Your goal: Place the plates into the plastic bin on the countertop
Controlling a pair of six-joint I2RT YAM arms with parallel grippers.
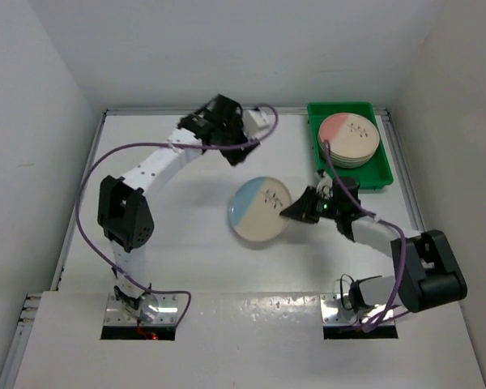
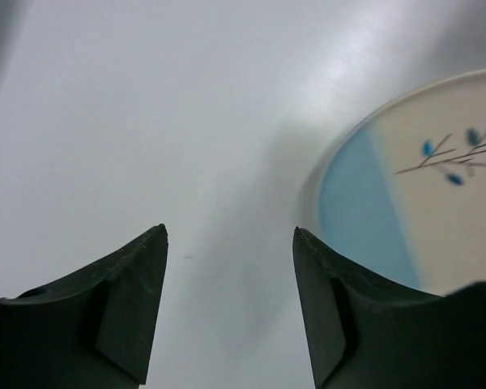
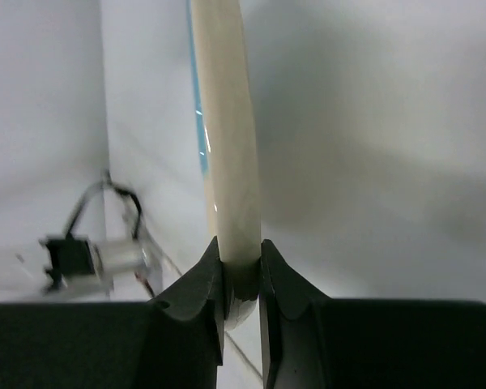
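- The right gripper has its two fingers pinched tight on the rim of the blue plate; from the wrist view the plate runs edge-on, straight away from the jaws.
- The left gripper stands well open with nothing between its fingers, only bare white surface below the gap.
- The blue plate lies just to the right of the left fingers, apart from them, its blue segment nearest and a small dark sprig with blue leaves on the cream part.
- From above, the blue plate sits mid-counter, held at its right edge by the right gripper; whether it touches the surface I cannot tell.
- The left gripper hangs behind the plate, toward the back wall.
- The green bin sits in the far right corner, beside the right rail, holding a stack of plates with a pink-segment one on top.
- The countertop lies open left of and nearer than the plate.
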